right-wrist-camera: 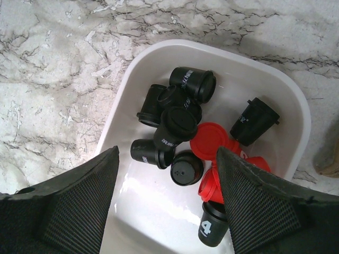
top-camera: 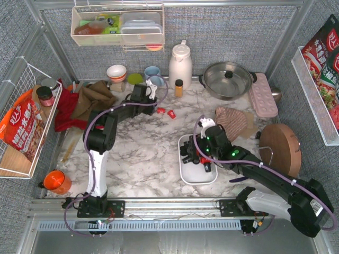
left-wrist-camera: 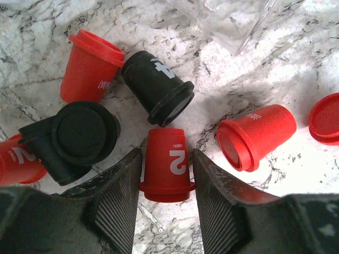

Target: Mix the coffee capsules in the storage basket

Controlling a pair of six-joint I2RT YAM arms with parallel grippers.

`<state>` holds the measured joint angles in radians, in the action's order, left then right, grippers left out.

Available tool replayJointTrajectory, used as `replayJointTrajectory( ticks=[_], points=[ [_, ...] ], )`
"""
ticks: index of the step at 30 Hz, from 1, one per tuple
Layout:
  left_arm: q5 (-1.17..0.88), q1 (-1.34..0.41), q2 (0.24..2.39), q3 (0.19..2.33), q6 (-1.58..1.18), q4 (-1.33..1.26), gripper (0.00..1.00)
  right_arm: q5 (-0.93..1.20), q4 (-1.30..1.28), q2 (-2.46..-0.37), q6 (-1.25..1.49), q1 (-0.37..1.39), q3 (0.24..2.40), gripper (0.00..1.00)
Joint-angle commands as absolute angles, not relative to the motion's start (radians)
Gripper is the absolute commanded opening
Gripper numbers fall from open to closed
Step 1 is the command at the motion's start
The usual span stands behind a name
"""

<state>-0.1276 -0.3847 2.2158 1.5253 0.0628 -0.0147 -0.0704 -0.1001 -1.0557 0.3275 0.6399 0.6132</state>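
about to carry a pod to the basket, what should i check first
1. Red pod lies between the fingers of the left gripper: ok
2. Grip on it is firm: cannot tell
3. Black pod beside it is clear of the fingers: cannot tell
4. Right gripper is open and empty above the basket: ok
5. Bare floor is left in the basket for another pod: ok

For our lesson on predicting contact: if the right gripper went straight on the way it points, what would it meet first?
Probably the black coffee capsules heaped in the storage basket, though depth is unclear.
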Motion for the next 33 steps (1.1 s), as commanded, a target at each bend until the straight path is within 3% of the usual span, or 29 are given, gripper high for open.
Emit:
replayJointTrajectory(
  ticks=[1, 7, 12, 19, 24, 33],
  points=[
    [-0.142, -0.385, 2.241, 1.562, 0.077, 0.074, 0.50, -0.058, -0.093, -1.061, 0.325, 0.640, 0.622, 0.78],
    [-0.165, -0.385, 2.194, 1.537, 0.037, 0.046, 0.42, -0.061, -0.105, -1.045, 0.325, 0.639, 0.624, 0.78],
    [-0.217, -0.392, 2.034, 1.425, -0.020, -0.067, 0.38, -0.077, -0.130, -1.017, 0.314, 0.638, 0.633, 0.78],
    [-0.466, -0.440, 1.659, 0.957, 0.046, -0.573, 0.36, -0.083, -0.147, -0.970, 0.306, 0.635, 0.667, 0.78],
    [-0.736, -0.522, 1.520, 0.605, 0.352, -1.052, 0.35, -0.027, -0.108, -0.945, 0.332, 0.634, 0.703, 0.78],
    [-0.861, -0.627, 1.546, 0.549, 0.389, -1.204, 0.34, 0.060, 0.054, -0.938, 0.413, 0.633, 0.696, 0.75]
  ],
)
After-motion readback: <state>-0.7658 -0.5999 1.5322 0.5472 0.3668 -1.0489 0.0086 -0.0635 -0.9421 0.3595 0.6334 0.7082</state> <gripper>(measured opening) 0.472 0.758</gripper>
